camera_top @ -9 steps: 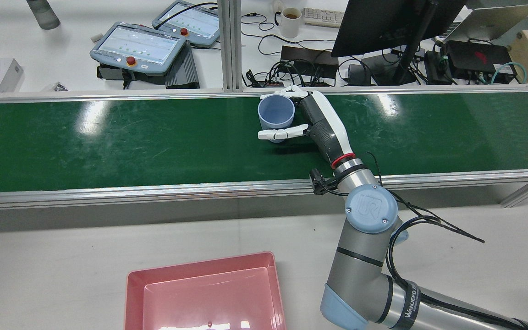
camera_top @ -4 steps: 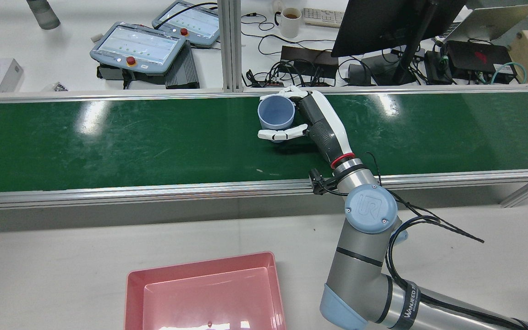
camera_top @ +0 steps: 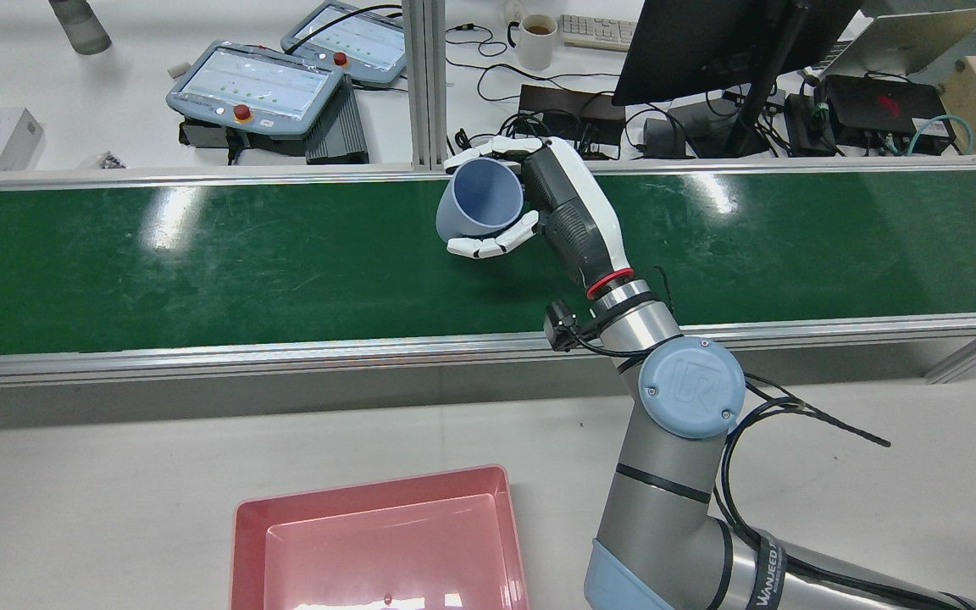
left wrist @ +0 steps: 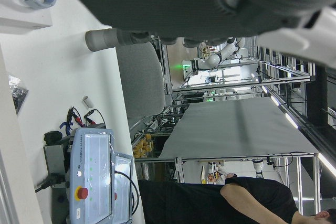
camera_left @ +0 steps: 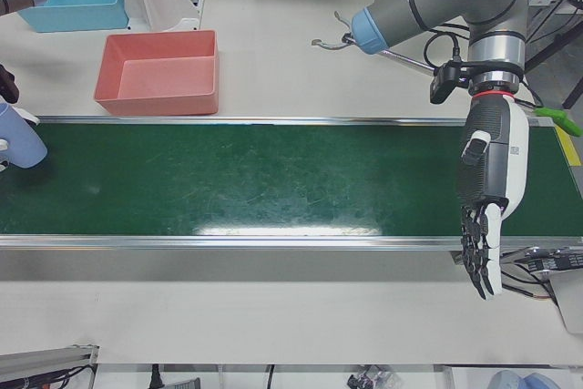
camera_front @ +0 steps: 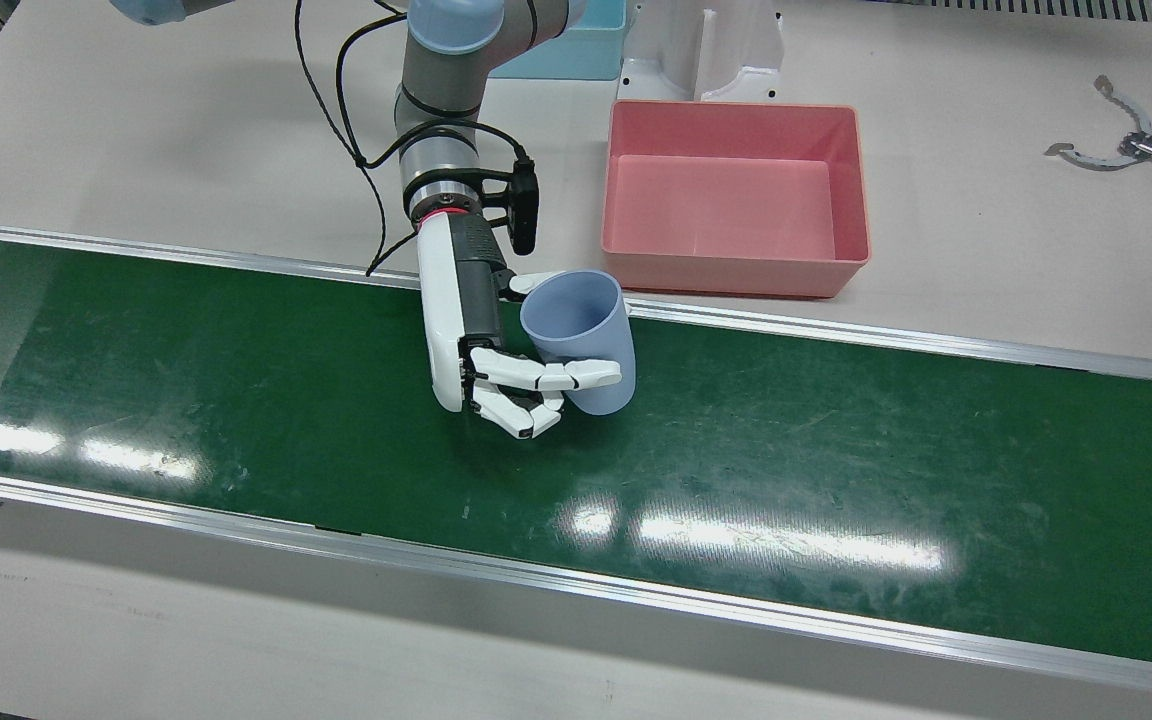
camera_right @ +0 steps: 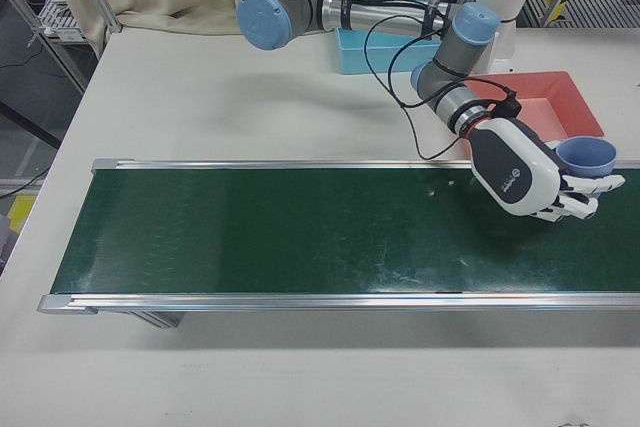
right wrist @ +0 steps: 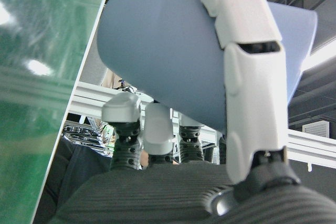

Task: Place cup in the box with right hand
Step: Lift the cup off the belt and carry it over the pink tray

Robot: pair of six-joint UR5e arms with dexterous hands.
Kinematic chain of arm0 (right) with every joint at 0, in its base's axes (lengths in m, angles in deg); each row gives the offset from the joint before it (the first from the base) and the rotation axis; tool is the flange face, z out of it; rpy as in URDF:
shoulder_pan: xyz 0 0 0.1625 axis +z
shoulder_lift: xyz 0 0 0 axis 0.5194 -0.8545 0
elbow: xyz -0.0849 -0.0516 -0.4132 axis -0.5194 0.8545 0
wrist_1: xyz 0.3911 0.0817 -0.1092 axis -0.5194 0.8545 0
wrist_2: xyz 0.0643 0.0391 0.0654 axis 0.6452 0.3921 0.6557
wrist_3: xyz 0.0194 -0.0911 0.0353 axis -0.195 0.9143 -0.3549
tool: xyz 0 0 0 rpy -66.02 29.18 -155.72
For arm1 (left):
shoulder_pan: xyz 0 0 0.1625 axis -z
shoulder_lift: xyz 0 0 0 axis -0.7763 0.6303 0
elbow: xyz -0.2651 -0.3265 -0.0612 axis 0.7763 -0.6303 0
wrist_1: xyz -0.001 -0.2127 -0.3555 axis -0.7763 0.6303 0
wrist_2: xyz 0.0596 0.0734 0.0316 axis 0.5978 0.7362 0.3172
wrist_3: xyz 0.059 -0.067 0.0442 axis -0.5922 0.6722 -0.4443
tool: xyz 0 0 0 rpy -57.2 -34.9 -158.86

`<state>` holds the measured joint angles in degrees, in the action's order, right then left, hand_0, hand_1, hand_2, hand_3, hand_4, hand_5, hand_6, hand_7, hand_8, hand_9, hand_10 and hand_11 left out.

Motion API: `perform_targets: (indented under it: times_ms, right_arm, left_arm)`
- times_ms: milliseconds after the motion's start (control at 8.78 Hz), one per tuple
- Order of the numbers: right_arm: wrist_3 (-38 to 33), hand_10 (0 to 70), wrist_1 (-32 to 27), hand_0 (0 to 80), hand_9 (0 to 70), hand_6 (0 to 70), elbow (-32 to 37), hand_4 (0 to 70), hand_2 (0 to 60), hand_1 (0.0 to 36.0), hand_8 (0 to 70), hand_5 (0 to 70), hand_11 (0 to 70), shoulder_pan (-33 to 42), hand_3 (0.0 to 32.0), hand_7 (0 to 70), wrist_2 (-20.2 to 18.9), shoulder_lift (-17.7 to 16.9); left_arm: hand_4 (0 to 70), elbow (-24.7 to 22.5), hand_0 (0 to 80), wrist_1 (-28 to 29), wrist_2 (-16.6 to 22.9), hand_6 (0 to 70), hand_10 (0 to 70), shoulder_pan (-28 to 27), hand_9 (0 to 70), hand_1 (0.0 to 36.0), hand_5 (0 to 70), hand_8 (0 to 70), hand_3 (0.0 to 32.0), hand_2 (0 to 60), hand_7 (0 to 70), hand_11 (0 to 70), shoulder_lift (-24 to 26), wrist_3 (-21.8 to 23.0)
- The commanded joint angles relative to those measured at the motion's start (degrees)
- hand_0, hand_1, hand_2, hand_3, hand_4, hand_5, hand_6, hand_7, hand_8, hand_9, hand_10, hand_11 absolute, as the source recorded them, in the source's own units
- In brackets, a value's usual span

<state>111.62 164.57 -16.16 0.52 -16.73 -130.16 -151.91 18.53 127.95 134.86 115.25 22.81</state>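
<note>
From my station, front view: my right hand [camera_front: 516, 385] grips the cup [camera_front: 581, 340] above the conveyor belt [camera_front: 236, 400], near its robot-side rail. The box [camera_front: 736, 195] sits on the tabletop [camera_front: 136, 130] at the cup's one o'clock. My left hand [camera_left: 483, 243] hangs at the belt's far end.

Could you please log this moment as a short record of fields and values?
task object: blue cup, empty, tilted
right hand: right hand, fingers wrapped around the cup, holding it above the green conveyor belt
left hand: left hand, holds nothing, fingers pointing nearly level over the belt's far end
target: pink box, empty, on the white table beside the belt
task state: cup grasped, not yet in the box
</note>
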Motion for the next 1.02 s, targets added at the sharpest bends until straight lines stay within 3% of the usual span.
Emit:
perform_targets:
  times_ms: [0,342,683,911]
  right_arm:
    - [3.6,55.1,0.0,80.0,70.0,45.7,-5.1,70.0,60.0,36.0,70.0,25.3,70.0,-7.3,0.0,70.0,-0.3,2.7]
    - [6.6,52.1,0.0,80.0,70.0,45.1,-10.4,70.0,60.0,36.0,70.0,24.6,70.0,-19.6,0.0,70.0,0.0,2.3]
    - [6.4,48.5,0.6,80.0,70.0,42.6,-18.2,70.0,60.0,36.0,70.0,23.9,70.0,-23.7,0.0,70.0,0.9,-3.6]
    - [6.6,46.1,0.9,80.0,70.0,40.4,-24.4,70.0,60.0,36.0,68.1,23.1,67.8,-27.8,0.0,70.0,9.1,-10.5]
  left_arm:
    - [0.0,0.0,0.0,0.0,0.0,0.0,0.0,0.0,0.0,0.0,0.0,0.0,0.0,0.0,0.0,0.0,0.0,0.0]
    - [0.0,0.0,0.0,0.0,0.0,0.0,0.0,0.0,0.0,0.0,0.0,0.0,0.0,0.0,0.0,0.0,0.0,0.0]
    - [0.0,0.0,0.0,0.0,0.0,0.0,0.0,0.0,0.0,0.0,0.0,0.0,0.0,0.0,0.0,0.0,0.0,0.0]
    - [0.0,0.0,0.0,0.0,0.0,0.0,0.0,0.0,0.0,0.0,0.0,0.0,0.0,0.0,0.0,0.0,0.0,0.0]
